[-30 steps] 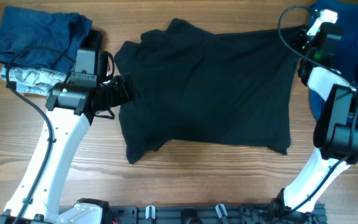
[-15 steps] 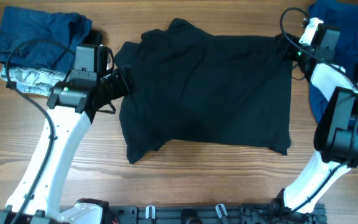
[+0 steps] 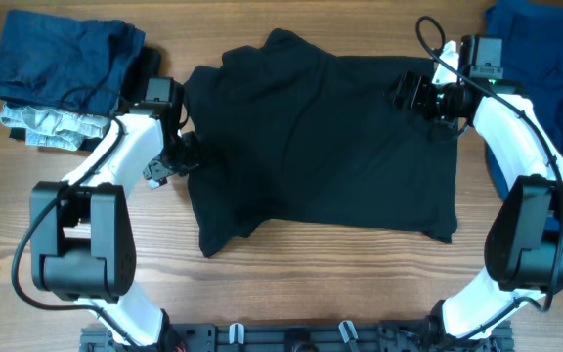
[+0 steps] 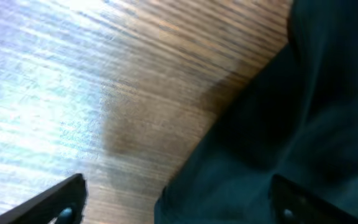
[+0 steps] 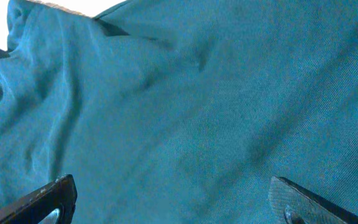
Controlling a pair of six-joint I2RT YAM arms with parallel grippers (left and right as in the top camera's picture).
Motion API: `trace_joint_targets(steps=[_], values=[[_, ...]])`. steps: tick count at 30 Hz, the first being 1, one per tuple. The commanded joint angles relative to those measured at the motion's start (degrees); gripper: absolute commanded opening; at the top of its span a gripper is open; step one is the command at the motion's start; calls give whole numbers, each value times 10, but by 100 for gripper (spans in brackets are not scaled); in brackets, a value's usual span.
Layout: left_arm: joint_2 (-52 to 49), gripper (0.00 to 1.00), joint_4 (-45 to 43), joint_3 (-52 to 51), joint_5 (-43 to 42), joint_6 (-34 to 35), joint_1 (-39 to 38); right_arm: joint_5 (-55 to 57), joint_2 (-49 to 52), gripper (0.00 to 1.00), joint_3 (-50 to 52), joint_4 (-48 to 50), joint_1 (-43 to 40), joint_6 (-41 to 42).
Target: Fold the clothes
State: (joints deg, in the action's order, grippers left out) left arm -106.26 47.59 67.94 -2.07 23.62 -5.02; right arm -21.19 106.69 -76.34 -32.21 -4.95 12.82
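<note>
The black shirt [image 3: 321,147] lies spread flat mid-bench [image 3: 311,284], and I judge no fold made yet. My left claw [image 3: 182,158] is released at its left edge, and my right claw [image 3: 404,93] is released over its upper right corner. The blue garment [image 3: 545,59] lies crumpled at far right.

Shirt [image 3: 321,147]: plain black. Garment [image 3: 545,59] at right edge: royal blue. Folded cloth [image 3: 62,54] at top left: dark blue, over a grey-and-white mottled piece [image 3: 52,125]. Table [image 3: 311,284]: brown wood grain.
</note>
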Motion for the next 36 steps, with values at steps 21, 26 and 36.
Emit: trace_joint_targets(steps=[21,26,36], values=[[-23,4,176,2,-54,24,-1,8,-9,100,-4,6,0,-9],[-21,4,227,2,-54,23,-1,8,-9,99,-4,9,0,-16],[47,92,255,74,-54,-25,-1,8,-9,100,-4,20,0,-23]])
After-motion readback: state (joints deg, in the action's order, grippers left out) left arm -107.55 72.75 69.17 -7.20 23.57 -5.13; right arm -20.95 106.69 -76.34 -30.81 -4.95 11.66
